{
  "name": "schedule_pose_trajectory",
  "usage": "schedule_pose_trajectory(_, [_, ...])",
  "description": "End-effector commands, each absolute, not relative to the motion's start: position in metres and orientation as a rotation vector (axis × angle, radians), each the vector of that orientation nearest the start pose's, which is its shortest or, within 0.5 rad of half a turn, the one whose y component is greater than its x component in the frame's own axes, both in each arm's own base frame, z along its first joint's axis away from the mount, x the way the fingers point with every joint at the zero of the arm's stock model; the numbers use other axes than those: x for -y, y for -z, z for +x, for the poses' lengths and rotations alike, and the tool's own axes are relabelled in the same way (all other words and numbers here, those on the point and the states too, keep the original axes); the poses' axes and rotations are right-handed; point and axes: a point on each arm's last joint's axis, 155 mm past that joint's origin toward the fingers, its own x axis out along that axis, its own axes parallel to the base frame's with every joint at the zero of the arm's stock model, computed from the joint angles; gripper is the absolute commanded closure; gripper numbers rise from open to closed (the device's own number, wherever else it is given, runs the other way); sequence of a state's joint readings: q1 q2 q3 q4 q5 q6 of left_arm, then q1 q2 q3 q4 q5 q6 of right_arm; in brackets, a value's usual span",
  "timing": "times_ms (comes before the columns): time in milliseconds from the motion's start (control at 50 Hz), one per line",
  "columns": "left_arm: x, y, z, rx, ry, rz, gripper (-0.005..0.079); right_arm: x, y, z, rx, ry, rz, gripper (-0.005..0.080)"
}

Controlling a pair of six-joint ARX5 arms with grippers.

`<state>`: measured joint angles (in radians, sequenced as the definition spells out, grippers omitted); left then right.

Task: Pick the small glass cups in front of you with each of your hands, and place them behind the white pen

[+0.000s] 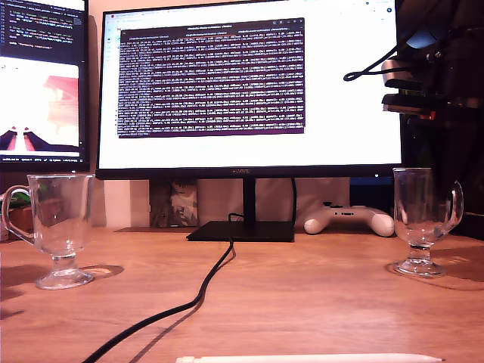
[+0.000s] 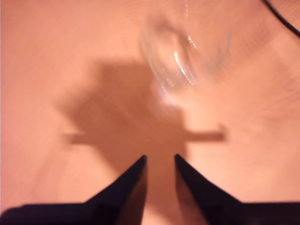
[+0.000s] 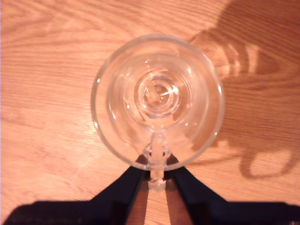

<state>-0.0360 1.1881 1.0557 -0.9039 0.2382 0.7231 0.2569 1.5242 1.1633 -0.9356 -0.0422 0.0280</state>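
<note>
Glassware first: two small clear glass footed cups stand upright on the wooden counter (image 1: 302, 302), one (image 1: 59, 227) well to the exterior view's left of the black monitor stand (image 1: 240, 231), the other (image 1: 420, 219) well to its right. The long thin white pen (image 1: 310, 358) lies on the camera's side of that stand.

My second gripper (image 3: 157, 169) looks straight down into one cup (image 3: 158, 101), its fingers narrowly parted either side of the loop handle. I cannot tell whether they pinch it.

My first gripper (image 2: 160, 157) holds nothing, its fingers a narrow gap apart, with a blurred cup (image 2: 180, 56) ahead.

My worry is the handle: a thin, slick loop could let the cup swing or slip. A gap that narrow could also knock the other cup over.
</note>
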Motion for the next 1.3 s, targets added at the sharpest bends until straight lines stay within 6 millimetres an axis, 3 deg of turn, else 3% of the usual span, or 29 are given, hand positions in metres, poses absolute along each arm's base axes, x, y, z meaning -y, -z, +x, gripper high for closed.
schedule_pose_trajectory(0, [0.055, -0.166, 0.298, -0.860, 0.649, 0.627, 0.0520, -0.094, -0.098, 0.319, -1.275, -0.248, -0.117, 0.0765])
schedule_pose_trajectory(240, [0.068, -0.177, 0.302, -0.777, 0.745, 0.743, 0.0370, -0.099, -0.102, 0.332, -1.218, -0.258, -0.109, 0.0765])
schedule_pose_trajectory(740, [0.082, -0.116, 0.301, -0.973, 0.869, 0.781, 0.0370, -0.100, -0.103, 0.335, -1.207, -0.265, -0.111, 0.0765])
schedule_pose_trajectory(1280, [0.088, -0.092, 0.317, -0.992, 0.895, 0.780, 0.0384, -0.100, -0.103, 0.335, -1.205, -0.265, -0.110, 0.0765])
